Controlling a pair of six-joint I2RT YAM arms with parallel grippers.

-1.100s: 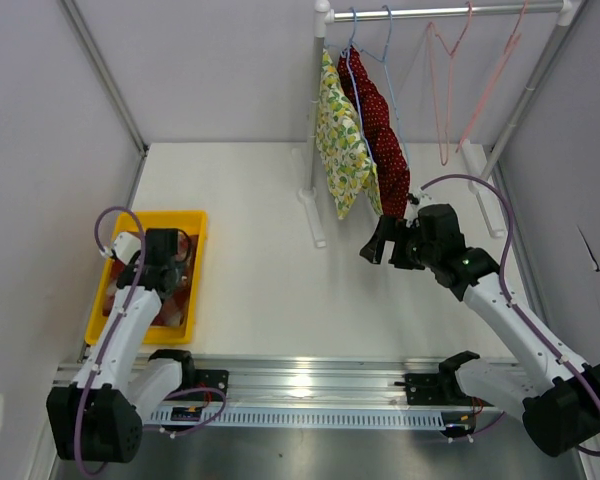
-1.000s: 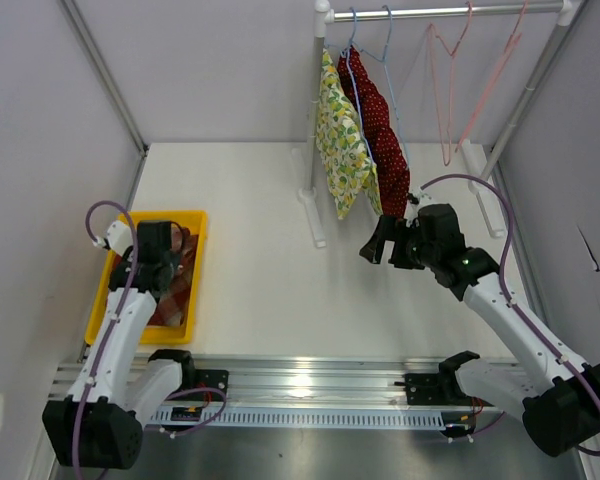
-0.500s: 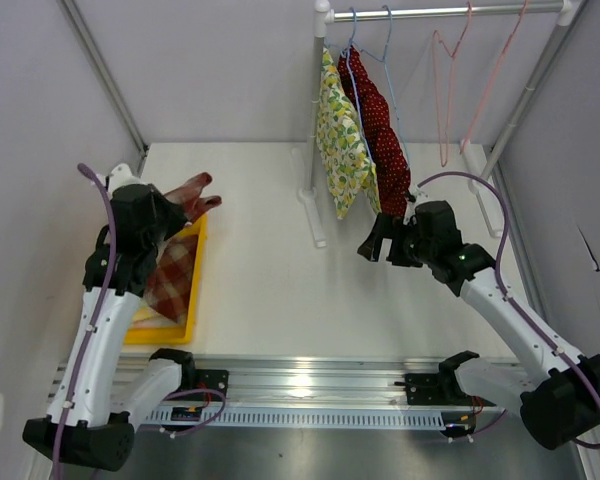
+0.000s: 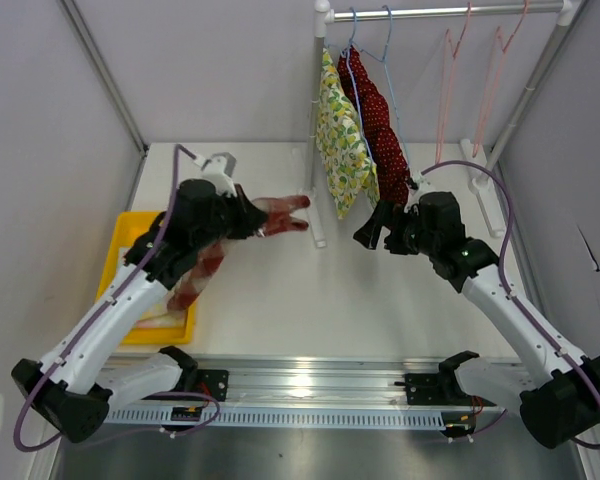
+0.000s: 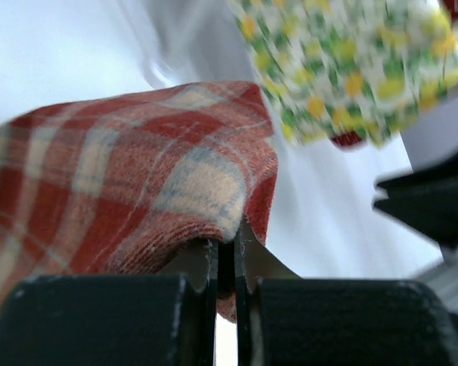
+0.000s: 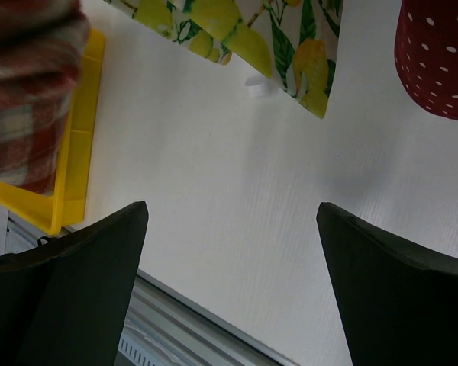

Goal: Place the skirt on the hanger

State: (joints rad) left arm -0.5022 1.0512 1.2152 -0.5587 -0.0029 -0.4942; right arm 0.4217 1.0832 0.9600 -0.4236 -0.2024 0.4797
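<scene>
Carrying the plaid skirt up out of the yellow bin toward three o'clock, pinched tight in the left gripper. Waiting there with right gripper spread wide; probably handover next, hanger untouched.

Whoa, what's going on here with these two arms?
The left pincer is shut on a red plaid skirt, holding it up between the yellow bin and the clothes rack. The right pincer hangs open beside the lemon-print skirt and red polka-dot skirt already hanging there. The plaid one isn't hung yet.
</scene>
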